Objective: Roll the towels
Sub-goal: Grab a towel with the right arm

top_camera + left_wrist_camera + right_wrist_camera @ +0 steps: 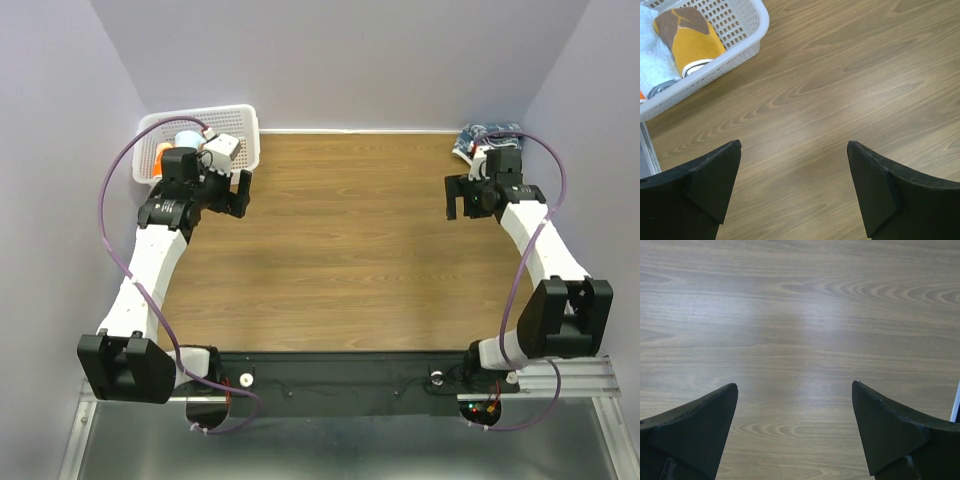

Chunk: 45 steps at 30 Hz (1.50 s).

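Wood-grain table [340, 260] sits under both arms, plain pale walls behind. Left gripper [794, 150]: fingers [705, 185] wide apart, nothing btwn them, only tabletop below. Right gripper [795, 390]: same, fingers [695, 430] spread wide, holding nothing, wood showing in the gap.

Outward from left fingers: white perforated basket [715, 70] just beyond and to their left, near but not touching. Inside it are rolled towels, one yellow/brown [692, 37] and one pale whitish [655, 50] side by side, plus an orange bit at frame edge, can't ID.

Outward from right fingers: navy towel [478, 138] lies behind the wrist, away from the fingertips, at the far right corner by the wall. It's bunched in a heap and partly hidden by the wrist. Not in right wrist view at all, since the fingers point toward table center, away from it.

Progress (judgement): basket rolls look like finished ones. Navy towel looks un-rolled and not laid flat. Left to do, prob: right arm turns back to grab it, drags it to open wood btwn both sets of fingers, spread it, roll, then stow. No grasp begun, so for this towel approx zero done.
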Each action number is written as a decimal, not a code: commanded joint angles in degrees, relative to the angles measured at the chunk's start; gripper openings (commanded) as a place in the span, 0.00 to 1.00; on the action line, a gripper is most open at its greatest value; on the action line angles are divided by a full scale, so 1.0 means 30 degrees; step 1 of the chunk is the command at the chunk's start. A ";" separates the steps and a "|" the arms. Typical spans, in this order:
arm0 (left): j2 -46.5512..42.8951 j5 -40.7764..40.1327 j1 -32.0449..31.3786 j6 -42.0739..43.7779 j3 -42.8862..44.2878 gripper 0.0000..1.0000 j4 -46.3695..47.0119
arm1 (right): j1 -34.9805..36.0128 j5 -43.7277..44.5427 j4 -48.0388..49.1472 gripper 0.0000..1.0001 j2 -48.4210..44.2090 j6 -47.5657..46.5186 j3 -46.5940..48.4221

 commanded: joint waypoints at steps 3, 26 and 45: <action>0.0535 -0.0180 -0.0108 0.0092 0.0831 0.99 0.0776 | -0.0066 0.1435 0.0925 1.00 0.2722 -0.0676 0.2877; 0.4052 0.2369 -0.0108 -0.0730 0.5170 0.99 -0.1216 | -0.1911 0.5220 0.1159 0.91 2.1740 -0.1028 2.1895; 0.4610 0.2163 -0.0108 -0.1022 0.5491 0.99 -0.1188 | -0.2380 0.2851 0.2917 0.00 1.9850 -0.0092 2.0731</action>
